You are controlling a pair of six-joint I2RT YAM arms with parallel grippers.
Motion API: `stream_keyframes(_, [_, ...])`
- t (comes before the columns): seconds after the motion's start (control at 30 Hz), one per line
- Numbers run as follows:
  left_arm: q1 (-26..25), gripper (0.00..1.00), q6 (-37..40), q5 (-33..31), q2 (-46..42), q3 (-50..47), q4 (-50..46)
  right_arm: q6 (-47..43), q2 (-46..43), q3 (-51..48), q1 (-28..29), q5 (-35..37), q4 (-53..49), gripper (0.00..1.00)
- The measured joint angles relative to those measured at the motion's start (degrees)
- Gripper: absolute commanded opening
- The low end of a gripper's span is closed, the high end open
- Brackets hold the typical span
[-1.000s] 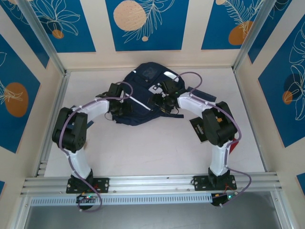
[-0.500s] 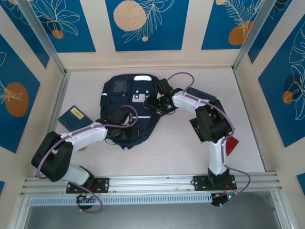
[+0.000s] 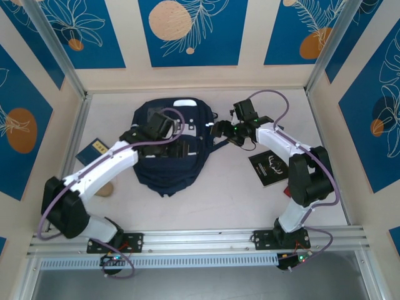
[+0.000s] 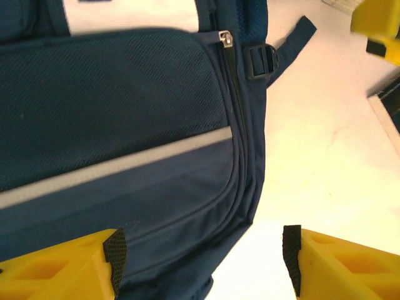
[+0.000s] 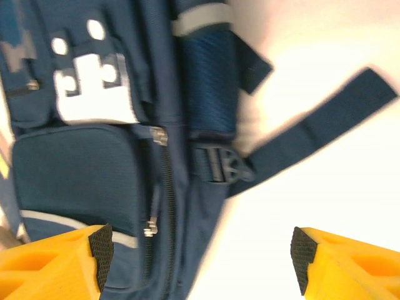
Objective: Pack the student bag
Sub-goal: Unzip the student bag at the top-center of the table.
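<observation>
- The student bag (image 3: 164,175), a large dark navy fabric backpack, lies flat on the white table (image 3: 206,206), left of centre and towards the far wall, front panel up.
- A light grey patch (image 5: 94,90) with round cut-outs sits on its front, and a grey reflective stripe (image 4: 125,164) crosses the pocket below it.
- A closed zipper (image 4: 234,94) runs along the bag's right side. Next to it a dark plastic buckle (image 5: 222,165) anchors a dark webbing strap (image 5: 312,134), which trails right across the bare table.
- The left gripper (image 4: 203,259) hangs over the bag's right edge with its yellow jaws spread wide and nothing between them. One black pad (image 4: 114,256) is above the navy fabric and the other is above the table.
- The left arm reaches in from the near left and crosses over the middle of the bag.
- The right gripper (image 5: 200,256) is also spread wide and holds nothing. It hovers just beside the bag's far right edge, with one pad (image 5: 100,250) above the front pocket and the other above the bare table.
- A small flat blue book (image 3: 95,149) with a pale label lies left of the bag, near the left wall.
- A flat black book (image 3: 270,169) with white markings lies right of the bag, beside the right arm.
- A small rounded tan object (image 3: 106,189) rests on the table under the left arm. I cannot tell what it is.
</observation>
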Motion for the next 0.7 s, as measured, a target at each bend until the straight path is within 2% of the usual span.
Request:
stream_keyframes(0.2, [-6.7,0.57,1.0,-8.9,16.7,12.9,-6.3,-1.1,0.1,-3.9,-2.8,0.2,-1.2,0.77])
stream_keyframes(0.4, [-10.2,0.51,2.5,-14.9,31.2,24.4,-12.2,-1.2,-1.5,-8.1,-5.7,0.1,-0.3,0.77])
stream_keyframes(0.5, [-11.4,0.47,4.0,-17.7,34.9,27.1,-14.5,-0.9,-2.3,-9.4,-7.1,-0.7,-0.2,0.77])
stream_keyframes(0.7, [-11.8,0.42,5.5,-22.1,38.1,28.7,-17.2,-0.1,-4.2,-11.1,-8.3,-1.7,1.0,0.69])
